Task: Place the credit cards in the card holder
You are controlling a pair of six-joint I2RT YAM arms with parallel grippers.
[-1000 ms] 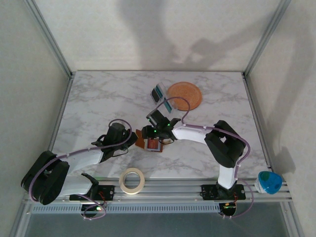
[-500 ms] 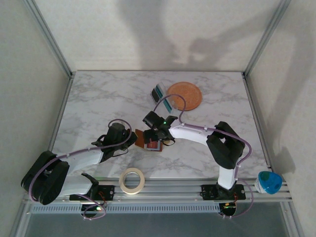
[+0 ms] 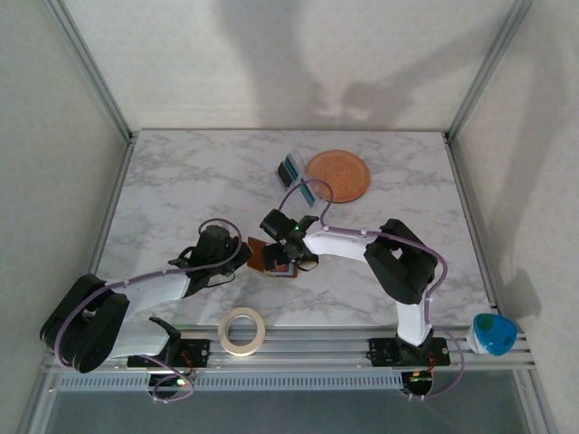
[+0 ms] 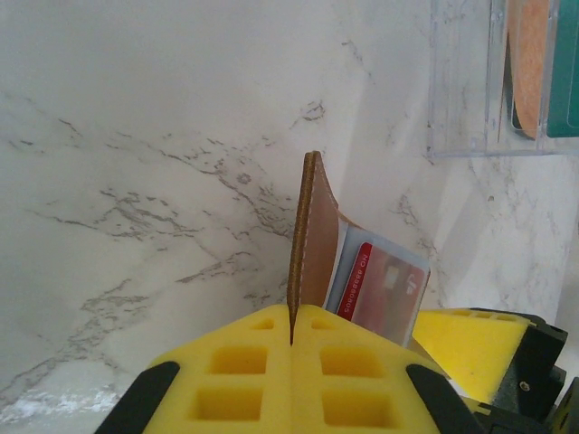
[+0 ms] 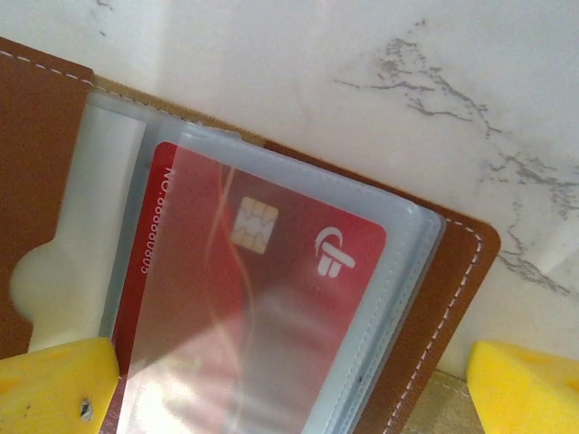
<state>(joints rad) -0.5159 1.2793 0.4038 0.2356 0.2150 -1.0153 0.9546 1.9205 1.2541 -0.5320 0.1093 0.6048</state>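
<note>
Left gripper (image 4: 291,333) is clamped on the wallet (image 4: 317,231) flap, right gripper (image 5: 289,389) sits spread open over the red card (image 5: 271,280) inside.

Your left arm (image 3: 154,287) stretches low toward the middle, and your left pincer (image 4: 291,333) is clamped tight on the upright flap of the card holder (image 4: 312,231). Your right arm (image 3: 344,242) folds at the elbow and reaches leftward; your right pincer (image 5: 289,389) points down, fingertips (image 5: 54,384) spread wide.
</note>
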